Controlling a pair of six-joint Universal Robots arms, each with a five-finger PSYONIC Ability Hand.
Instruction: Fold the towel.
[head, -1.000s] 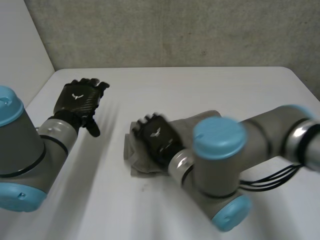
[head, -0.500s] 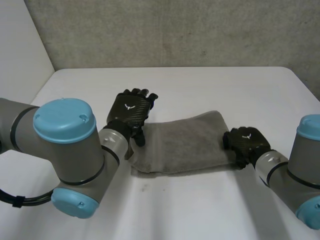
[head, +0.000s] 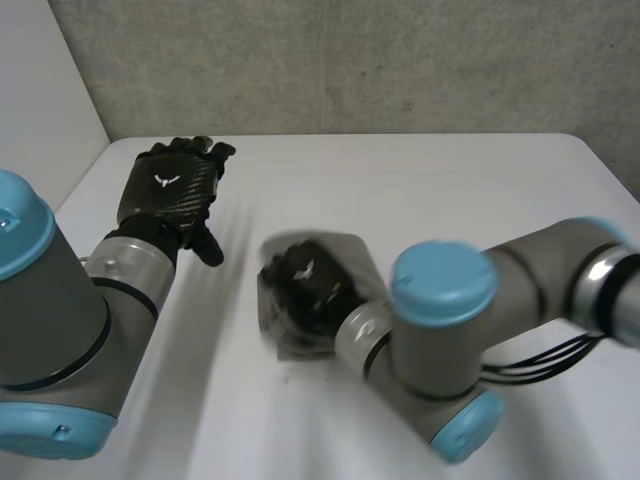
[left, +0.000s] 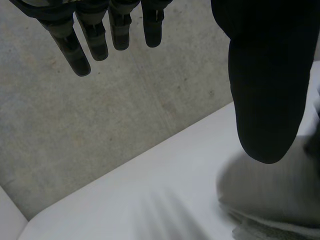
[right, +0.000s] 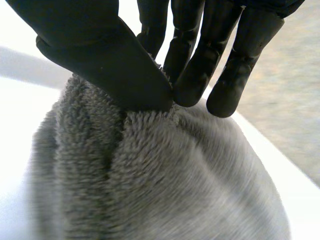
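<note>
Fluffy grey towel (right: 150, 190) pinched between right hand (head: 305, 288) fingers (right: 192, 75) and thumb (wrist view shows pile); left hand (head: 168, 190) straight-fingered, empty

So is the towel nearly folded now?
Nearly, I think. Done: the towel lies doubled over in a short bundle on the table. In hand: the right hand pinches a ridge of it between thumb and fingers. The left hand is open, off to the side, touching nothing. Left: lay that ridge flat, let go, and maybe smooth it.
</note>
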